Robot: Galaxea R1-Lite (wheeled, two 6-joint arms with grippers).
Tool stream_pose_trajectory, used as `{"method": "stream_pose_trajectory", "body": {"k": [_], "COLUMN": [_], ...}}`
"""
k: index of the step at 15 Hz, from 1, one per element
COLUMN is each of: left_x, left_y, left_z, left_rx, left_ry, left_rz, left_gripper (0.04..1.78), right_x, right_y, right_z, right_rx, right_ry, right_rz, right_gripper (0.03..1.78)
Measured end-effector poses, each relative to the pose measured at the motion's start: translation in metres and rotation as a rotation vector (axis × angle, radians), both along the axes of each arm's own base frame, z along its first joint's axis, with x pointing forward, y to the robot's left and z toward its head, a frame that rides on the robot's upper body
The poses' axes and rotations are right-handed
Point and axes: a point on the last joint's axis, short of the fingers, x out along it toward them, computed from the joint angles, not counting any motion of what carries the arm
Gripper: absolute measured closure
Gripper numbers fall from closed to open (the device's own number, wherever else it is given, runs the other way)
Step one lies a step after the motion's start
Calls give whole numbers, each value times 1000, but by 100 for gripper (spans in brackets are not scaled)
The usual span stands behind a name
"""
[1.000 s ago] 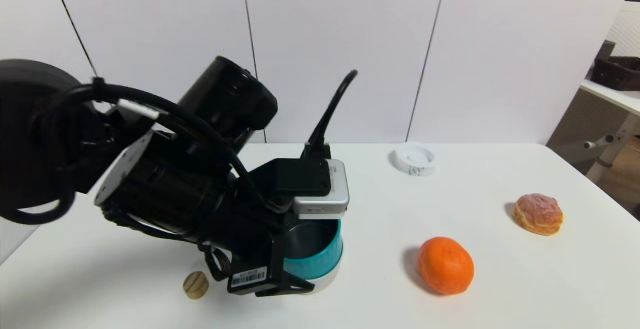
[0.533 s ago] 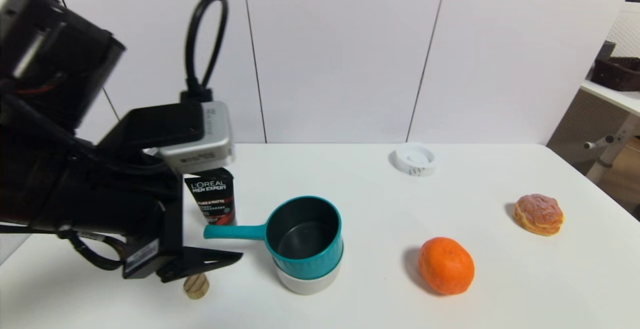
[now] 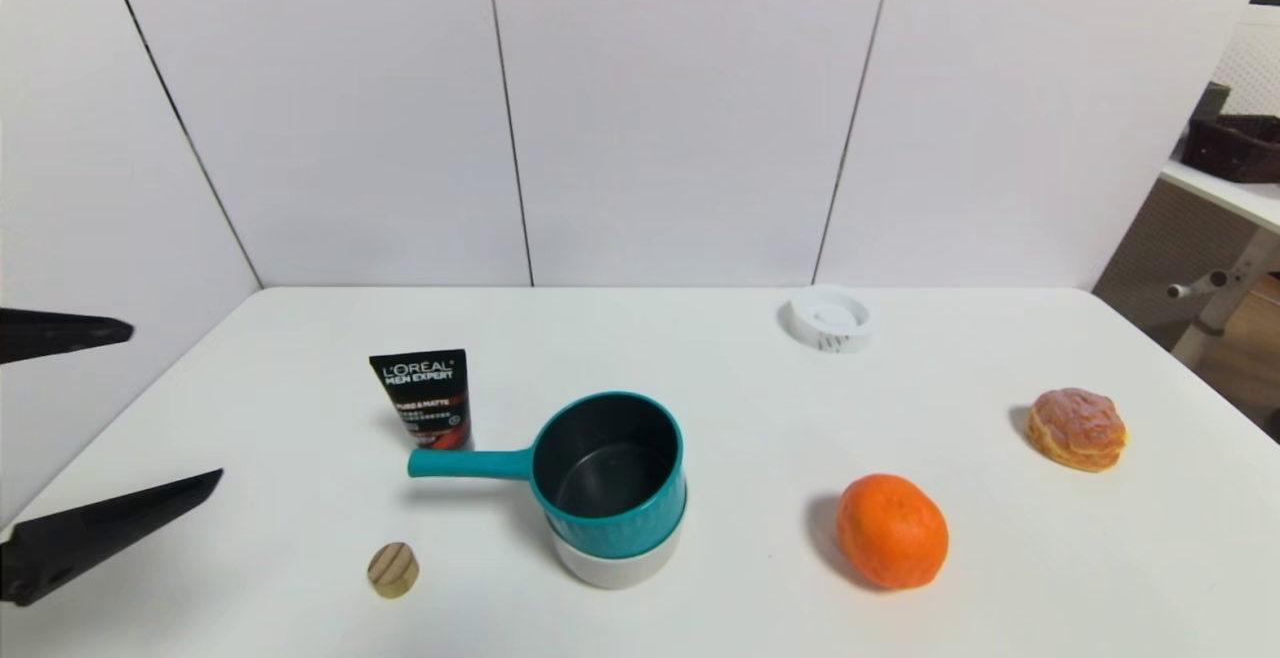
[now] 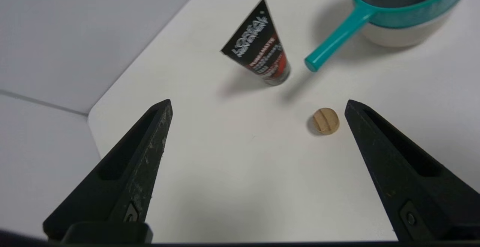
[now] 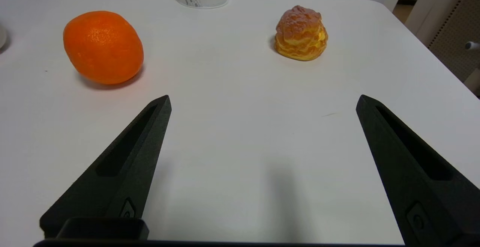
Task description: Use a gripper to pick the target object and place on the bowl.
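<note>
The teal saucepan (image 3: 610,483) sits upright inside the off-white bowl (image 3: 615,566) near the table's middle front, its handle pointing left. Both also show in the left wrist view, the saucepan (image 4: 397,12) above the bowl (image 4: 403,33). My left gripper (image 3: 170,403) is open and empty at the far left edge of the head view, well clear of the pan; its jaws stand wide apart over bare table in the left wrist view (image 4: 258,104). My right gripper (image 5: 262,102) is open and empty over the table's right front, out of the head view.
A black L'Oreal tube (image 3: 422,398) stands behind the handle. A small wooden disc (image 3: 392,570) lies front left. An orange (image 3: 892,530), a cream puff (image 3: 1077,428) and a white round dish (image 3: 826,319) lie to the right.
My left gripper has let go of the saucepan and drawn back left, away from it, nearly out of the head view. The saucepan stays resting in the bowl.
</note>
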Motion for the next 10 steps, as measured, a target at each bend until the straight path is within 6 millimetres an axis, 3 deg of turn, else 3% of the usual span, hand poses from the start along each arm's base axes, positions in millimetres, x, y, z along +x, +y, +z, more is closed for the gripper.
{"method": "stream_pose_trajectory", "body": {"k": [5, 10], "left_x": [-59, -97], "left_y": [17, 18], "left_z": [-28, -83], "left_rx": [-199, -273], "left_ry": [-308, -388], "left_rz": [188, 261], "left_gripper": [15, 13], "right_x": [0, 0], "right_y": [0, 0], "right_z": [0, 0], "right_rx": [0, 0], "right_ry": [0, 0], "right_rz": [0, 0], "right_gripper": [11, 11]}}
